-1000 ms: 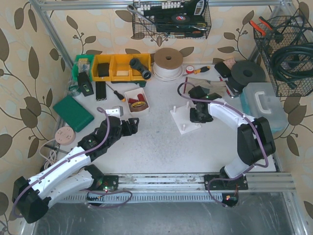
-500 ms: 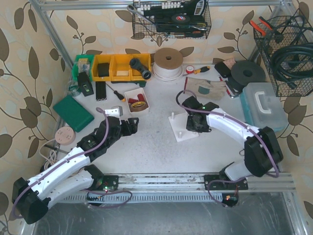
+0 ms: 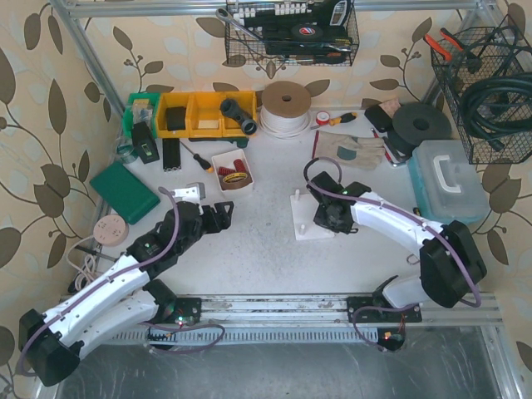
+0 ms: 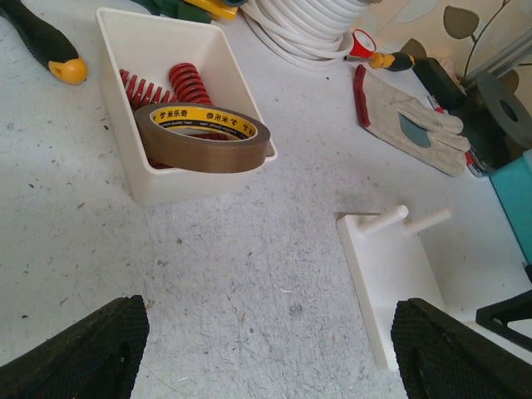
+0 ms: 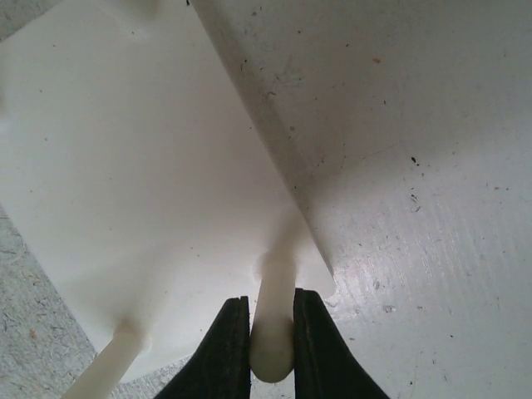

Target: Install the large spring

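R gripper (image 3: 331,214) was clamped tight on a smooth round white peg (image 5: 274,287), its black pads (image 5: 229,349) pinching it from both sides. The peg stood out of a flat white plastic base plate (image 5: 125,166) w/ a second peg (image 5: 116,366) alongside. L gripper (image 4: 268,345) hung w/ jaws spread wide, nothing btwn them, over the pale, speckled table (image 4: 249,274). Large spring (image 4: 189,81), a fat red coil, lay in a rectangular white bin (image 4: 166,179) beside thinner red springs (image 4: 137,83). It was partly under a glossy brown tape roll (image 4: 204,137) w/ a yellow printed core. The bin sat well apart from the plate.
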Controlling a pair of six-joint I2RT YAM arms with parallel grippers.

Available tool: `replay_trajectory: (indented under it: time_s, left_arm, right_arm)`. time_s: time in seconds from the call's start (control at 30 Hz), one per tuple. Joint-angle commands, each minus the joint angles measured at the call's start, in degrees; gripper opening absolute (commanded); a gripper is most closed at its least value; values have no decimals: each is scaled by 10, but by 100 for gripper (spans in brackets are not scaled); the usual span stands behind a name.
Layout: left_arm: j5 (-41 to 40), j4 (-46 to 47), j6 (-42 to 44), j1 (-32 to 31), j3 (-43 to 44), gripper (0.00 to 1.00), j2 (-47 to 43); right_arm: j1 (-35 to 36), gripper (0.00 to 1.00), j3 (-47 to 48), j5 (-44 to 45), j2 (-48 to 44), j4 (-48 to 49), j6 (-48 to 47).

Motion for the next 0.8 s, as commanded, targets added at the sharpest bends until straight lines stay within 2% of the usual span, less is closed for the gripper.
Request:
replay_trajectory:
  time_s: [0.0,0.1,0.17,0.23,0.43,0.53,0.63,0.7,0.77]
  left_arm:
    - [-10,5,-3,-1,-1,83,-12]
    - [-10,3,-2,0,-1,83,-13]
    - [-9,0,-2,0,1,83,-12]
    - [-9,-5,-3,0,2,83,-14]
    - [-15,-18,-7,0,5,85,-25]
    - [-41,-76,-18,3,49,92,-4]
    - [-41,-216,-18,37,148,98,76]
    - [-6,-282,-7,83,213,98,148]
    - [48,-325,7,141,264,98,217]
  right_arm:
    - [11,7,-5,3,16,17,44]
    - [18,26,-6,-2,16,22,47]
    - [26,47,-4,3,10,18,55]
    - [34,61,3,16,-2,10,59]
    - [41,78,35,53,-68,-19,30]
    - [41,99,40,98,-131,-10,-9]
    - [41,100,1,163,-194,32,-39]
    - [40,99,-52,202,-237,68,-19]
    - [40,100,-110,192,-281,142,-47]
